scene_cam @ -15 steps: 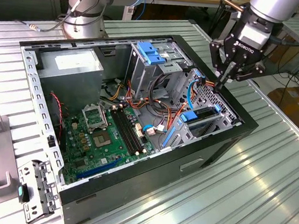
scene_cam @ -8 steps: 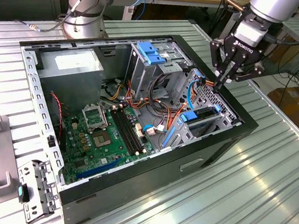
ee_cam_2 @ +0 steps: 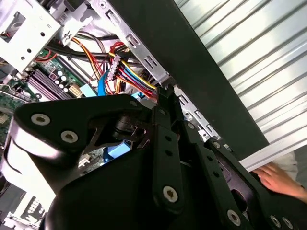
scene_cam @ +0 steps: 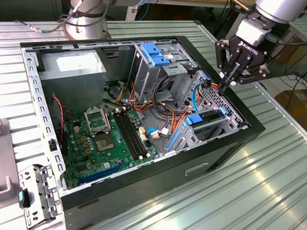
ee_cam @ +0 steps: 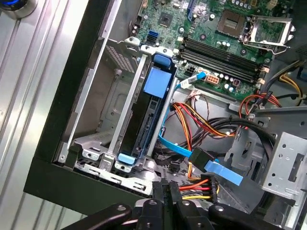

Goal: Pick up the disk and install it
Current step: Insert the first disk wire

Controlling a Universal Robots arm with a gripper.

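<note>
Logging the gripper hanging over the far corner of the open computer case, toward the exterior view's right, just above the drive cage and close to a bundle of orange cables. Reading the jaws as nearly closed, most likely on something thin, fingertips slightly apart and pointing down in the exterior view and the first wrist view alike. Finding the disk standing edge-on inside the drive cage, down between its grey metal walls, blue side rails running along both long edges and a broad blue tab at the end nearest the motherboard; judging it seated in its bay, or very nearly so, and not in the gripper's hold. Expecting a stiff, dense metal block, fairly heavy for its size, smooth-faced and likely to slip under a light pinch, and unforgiving of knocks or drops. Favouring a hold across the two long sides at the blue rails or on the blue tab, keeping off the label face and the connector end, and keeping the body square to the cage to avoid jamming. Noting a person's hand resting at the edge of the ribbed metal table in the second wrist view, beyond the case wall
</note>
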